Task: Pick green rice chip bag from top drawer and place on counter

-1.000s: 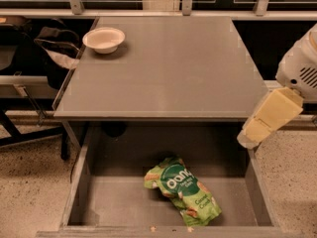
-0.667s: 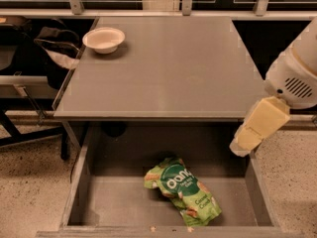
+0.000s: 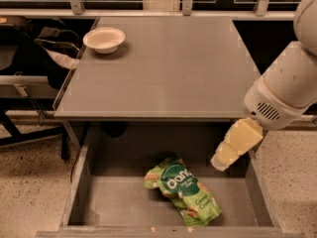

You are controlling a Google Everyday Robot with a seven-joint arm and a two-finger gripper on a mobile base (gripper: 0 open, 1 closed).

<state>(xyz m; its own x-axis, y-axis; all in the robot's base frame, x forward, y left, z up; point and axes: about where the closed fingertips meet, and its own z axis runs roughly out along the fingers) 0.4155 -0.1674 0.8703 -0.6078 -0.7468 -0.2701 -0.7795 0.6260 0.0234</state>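
Green rice chip bag (image 3: 182, 190): crinkled, light green, dark green round logo, white lettering. It lies flat and slanted on the floor of the top drawer (image 3: 124, 202), right of centre, near the drawer's front edge. Drawer open, grey, shallow. Counter (image 3: 168, 68): flat grey top above the drawer's back. Gripper (image 3: 221, 161) hangs over the drawer's right side, not touching the bag.

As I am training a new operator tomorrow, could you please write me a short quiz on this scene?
1. True or false: the chip bag lies on the counter.
2. Where is the gripper? A: over the open drawer's right side, clear of the bag. B: resting on the counter. C: under the counter.
3. What stands on the counter's far left corner?
Key: 1 false, in the drawer; 2 A; 3 a white bowl.
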